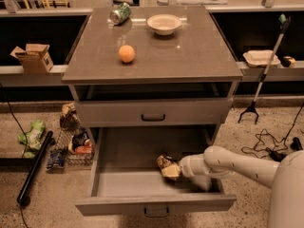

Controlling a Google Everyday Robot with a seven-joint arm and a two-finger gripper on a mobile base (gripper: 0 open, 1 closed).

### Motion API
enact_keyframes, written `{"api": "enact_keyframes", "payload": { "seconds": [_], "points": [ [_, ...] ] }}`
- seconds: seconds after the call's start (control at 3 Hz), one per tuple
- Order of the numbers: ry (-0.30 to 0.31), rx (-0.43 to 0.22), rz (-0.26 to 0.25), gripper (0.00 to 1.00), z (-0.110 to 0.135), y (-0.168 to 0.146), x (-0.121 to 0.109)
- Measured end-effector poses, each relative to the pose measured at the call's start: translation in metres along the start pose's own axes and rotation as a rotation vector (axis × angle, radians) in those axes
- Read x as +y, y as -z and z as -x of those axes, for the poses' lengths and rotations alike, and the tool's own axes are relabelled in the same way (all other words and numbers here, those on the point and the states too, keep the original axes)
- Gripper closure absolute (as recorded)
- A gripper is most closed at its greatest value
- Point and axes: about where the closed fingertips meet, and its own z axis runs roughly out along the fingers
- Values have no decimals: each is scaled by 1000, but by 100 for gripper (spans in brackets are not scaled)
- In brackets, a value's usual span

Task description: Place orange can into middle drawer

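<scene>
The orange can (166, 166), crinkled gold-brown and white, is inside the open middle drawer (128, 182), low over its grey floor near the middle right. My gripper (174, 168) reaches in from the right on a white arm and is opening at the can. The drawer is pulled far out, with a small dark handle (156, 213) on its front. Whether the can touches the floor is not clear.
The cabinet top (190, 51) holds an orange ball (126, 53), a white bowl (164, 23) and a green can (120, 13) lying on its side. A shut drawer (153, 112) sits above. A basket of clutter (71, 144) stands on the floor left; a grabber tool (263, 75) and cables are right.
</scene>
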Motion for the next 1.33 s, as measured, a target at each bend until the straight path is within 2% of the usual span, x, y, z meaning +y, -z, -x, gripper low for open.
{"api": "enact_keyframes", "payload": {
  "seconds": [0.33,0.67,1.0,1.33],
  "points": [
    [19,-10,20,13,10,-7,1],
    [28,-42,44,0,21,2,-2],
    [59,-68,59,0,36,34,-6],
    [105,-90,76,0,54,83,-3]
  ]
}}
